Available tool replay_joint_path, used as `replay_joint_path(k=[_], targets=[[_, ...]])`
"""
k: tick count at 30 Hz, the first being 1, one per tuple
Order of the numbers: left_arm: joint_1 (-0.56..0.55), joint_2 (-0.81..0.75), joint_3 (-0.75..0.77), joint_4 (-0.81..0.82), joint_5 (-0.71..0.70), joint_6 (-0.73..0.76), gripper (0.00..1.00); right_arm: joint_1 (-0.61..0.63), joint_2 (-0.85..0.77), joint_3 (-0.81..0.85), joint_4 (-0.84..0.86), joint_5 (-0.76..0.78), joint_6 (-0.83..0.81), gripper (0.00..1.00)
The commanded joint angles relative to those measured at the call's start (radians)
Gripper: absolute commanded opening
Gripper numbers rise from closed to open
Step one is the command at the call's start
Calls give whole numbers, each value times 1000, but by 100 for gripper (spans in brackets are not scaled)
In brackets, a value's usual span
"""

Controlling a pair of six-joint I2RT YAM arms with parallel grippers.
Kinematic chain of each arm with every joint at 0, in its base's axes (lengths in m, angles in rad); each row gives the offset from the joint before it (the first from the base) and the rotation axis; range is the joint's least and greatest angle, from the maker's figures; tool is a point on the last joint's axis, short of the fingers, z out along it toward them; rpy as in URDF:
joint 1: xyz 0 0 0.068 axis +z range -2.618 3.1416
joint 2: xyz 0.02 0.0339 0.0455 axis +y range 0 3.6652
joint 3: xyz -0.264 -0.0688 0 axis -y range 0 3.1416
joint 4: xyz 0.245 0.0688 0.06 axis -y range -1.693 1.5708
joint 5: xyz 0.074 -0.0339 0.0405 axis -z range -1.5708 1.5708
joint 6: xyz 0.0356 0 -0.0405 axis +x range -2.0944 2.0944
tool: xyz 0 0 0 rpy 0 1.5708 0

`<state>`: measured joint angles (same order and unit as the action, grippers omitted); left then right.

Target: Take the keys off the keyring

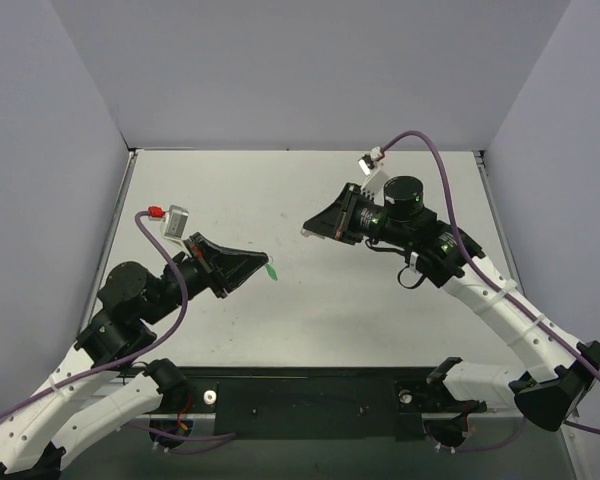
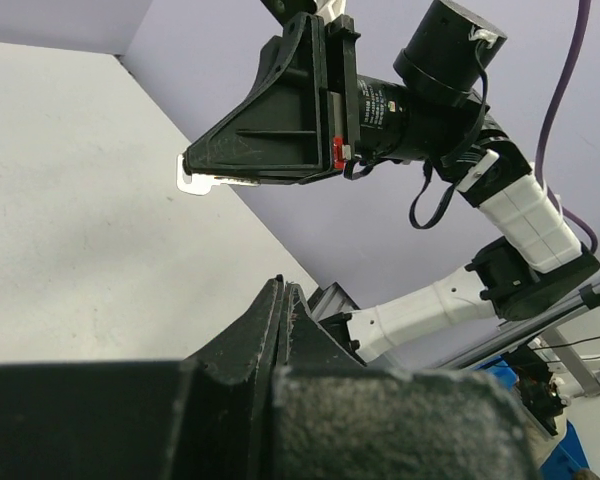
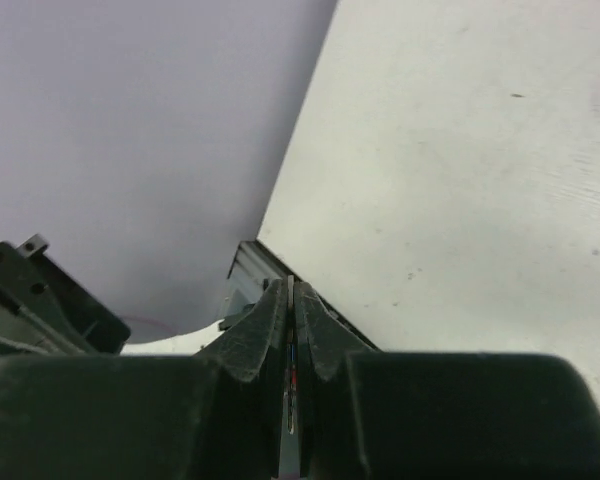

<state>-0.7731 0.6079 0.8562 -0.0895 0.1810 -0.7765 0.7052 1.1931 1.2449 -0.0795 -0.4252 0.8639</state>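
A: Okay, left gripper (image 1: 262, 266) is clamped tight, green tag (image 1: 271, 272) poking out at its tip. Right gripper (image 1: 311, 230) is pinched closed on the key (image 2: 194, 183), well apart from the tag.
B: Risk?
A: Key's held by a sliver past the fingertips, so a jolt could drop it to the table (image 1: 380, 300) below. The tag grip is hidden in the left wrist view and may be loose too.
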Motion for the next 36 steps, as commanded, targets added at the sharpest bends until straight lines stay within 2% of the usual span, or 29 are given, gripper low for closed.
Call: replay_joint_path(k=[1,8,15,20,24,29,36], targets=[[-5,-11,-14,-18,-41,25,0,-18,-44,1,-163,132,-61,0],[-5,-39,-83,-29,-58,5,0,-3,-33,-1,-333,247,-164,0],[-9,-101,-182,-96,-89,-6,0,31,22,-1,-428,387,-258,0],[-17,-174,-279,-140,-115,-33,0,39,89,5,-431,384,-298,0],[-17,-208,-307,-209,-201,-32,0,36,172,16,-433,422,-309,0],[-17,-140,-279,-340,-330,-33,0,7,331,60,-442,398,-328,0],[-18,-106,-322,-305,-341,-49,0,-33,537,180,-448,361,-362,0]])
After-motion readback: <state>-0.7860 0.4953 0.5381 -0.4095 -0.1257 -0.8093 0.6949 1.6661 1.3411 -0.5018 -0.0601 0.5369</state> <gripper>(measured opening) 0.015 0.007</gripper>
